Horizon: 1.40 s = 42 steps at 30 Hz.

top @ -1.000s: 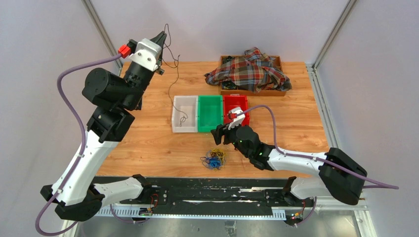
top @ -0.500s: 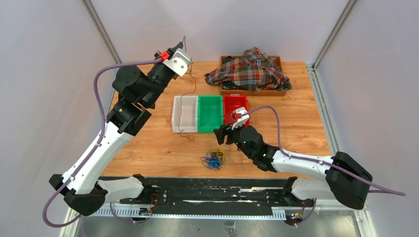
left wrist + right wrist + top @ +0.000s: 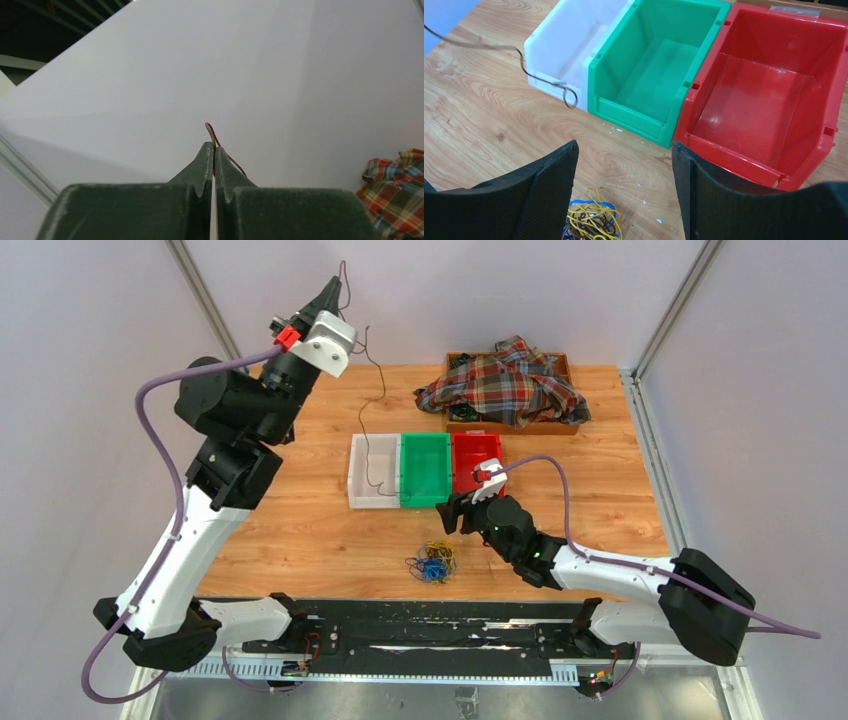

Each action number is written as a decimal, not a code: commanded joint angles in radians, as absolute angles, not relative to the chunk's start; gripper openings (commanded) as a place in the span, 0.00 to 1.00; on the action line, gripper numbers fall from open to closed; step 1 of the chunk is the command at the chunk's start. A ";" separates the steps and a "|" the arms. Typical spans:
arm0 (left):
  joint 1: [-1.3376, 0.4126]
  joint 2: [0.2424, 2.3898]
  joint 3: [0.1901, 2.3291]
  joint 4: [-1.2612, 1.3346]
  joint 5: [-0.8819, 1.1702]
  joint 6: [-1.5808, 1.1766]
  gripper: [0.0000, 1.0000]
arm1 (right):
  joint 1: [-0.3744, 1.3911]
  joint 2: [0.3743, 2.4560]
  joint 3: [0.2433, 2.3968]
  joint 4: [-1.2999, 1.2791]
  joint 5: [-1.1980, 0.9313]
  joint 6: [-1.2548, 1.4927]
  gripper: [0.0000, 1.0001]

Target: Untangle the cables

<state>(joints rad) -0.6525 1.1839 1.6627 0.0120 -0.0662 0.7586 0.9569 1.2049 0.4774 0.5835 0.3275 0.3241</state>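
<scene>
A tangle of blue, yellow and dark brown cables lies on the table near the front edge; in the right wrist view the cables sit low between the fingers. My left gripper is raised high at the back left, shut on one dark brown cable, which hangs down to the white bin. In the left wrist view the left gripper pinches this cable at its tips. The hooked lower end of the cable dangles by the white bin's front corner. My right gripper hovers open behind the tangle.
White bin, green bin and red bin stand side by side mid-table, all without contents. A plaid shirt is heaped over a wooden box at the back right. Walls enclose the table.
The left arm dipped toward the bins and swung back up to the left, the cable still hanging down to the white bin. The right gripper barely moved.
</scene>
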 commanded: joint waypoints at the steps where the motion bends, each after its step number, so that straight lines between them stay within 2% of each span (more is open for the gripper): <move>1: -0.660 1.177 1.743 0.037 -0.047 0.773 0.00 | 0.938 1.207 0.468 0.587 0.353 0.348 0.68; 6: -0.660 1.179 1.719 0.038 -0.063 0.783 0.00 | 0.936 1.218 0.472 0.592 0.346 0.360 0.68; 18: -0.659 1.198 1.450 0.137 -0.102 0.797 0.01 | 0.936 1.168 0.450 0.586 0.351 0.368 0.68; 25: -0.639 1.277 1.482 0.152 -0.116 0.811 0.00 | 0.934 1.114 0.421 0.566 0.366 0.366 0.68; 28: -0.631 1.311 1.540 0.087 -0.146 0.773 0.00 | 0.931 1.104 0.416 0.562 0.368 0.365 0.68; 34: -0.629 1.329 1.561 -0.212 -0.257 0.677 0.00 | 0.922 1.095 0.423 0.538 0.370 0.362 0.68; 37: -0.629 1.301 1.513 -0.337 -0.268 0.639 0.01 | 0.913 1.097 0.421 0.532 0.371 0.364 0.68; 42: -0.629 1.257 1.391 -0.406 -0.245 0.568 0.00 | 0.906 1.114 0.432 0.531 0.358 0.370 0.67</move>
<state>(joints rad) -0.6361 1.2919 1.4498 -0.2848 -0.2302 0.6476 0.9249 1.1107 0.4316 0.5434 0.3447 0.3561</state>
